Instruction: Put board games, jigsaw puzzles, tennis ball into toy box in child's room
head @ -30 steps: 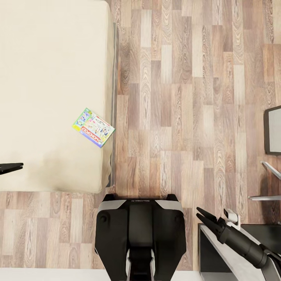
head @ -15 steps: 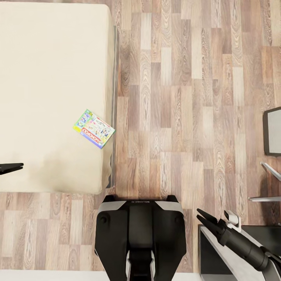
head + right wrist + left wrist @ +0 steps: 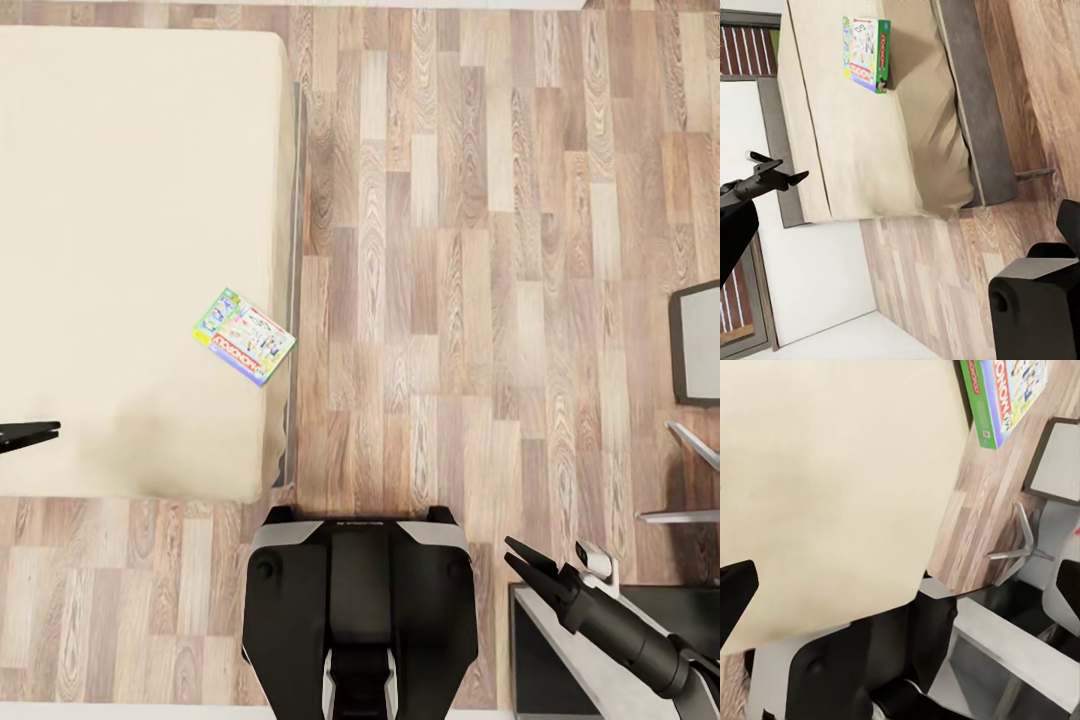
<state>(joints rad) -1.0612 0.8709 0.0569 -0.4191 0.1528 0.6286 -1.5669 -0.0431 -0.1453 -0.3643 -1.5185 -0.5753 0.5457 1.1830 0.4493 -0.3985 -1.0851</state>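
Beneath me the wood-plank floor (image 3: 470, 300) spreads in long streaked boards of mixed brown and grey, running away toward the far wall. On my left lies the bed (image 3: 130, 250), a broad, flat, matte cream mattress with softly rounded corners and a dark grey side frame along its right edge. My own base (image 3: 360, 600) sits at the near edge, glossy black with two pale grey shoulder panels. At the right edge stands a dark-framed panel with a pale grey face (image 3: 700, 343). Smallest is the green Monopoly board game (image 3: 245, 336), a thin rectangular printed box lying flat and skewed on the mattress, close to the bed's right edge and toward its near end. My right arm reaches in from the near right, its black tube angled up and to the left, and my right gripper (image 3: 530, 567) has its two pointed fingers a little apart, holding nothing. My left gripper (image 3: 28, 433) shows as a thin dark tip at the left edge over the mattress; I cannot tell whether it is parted or closed.
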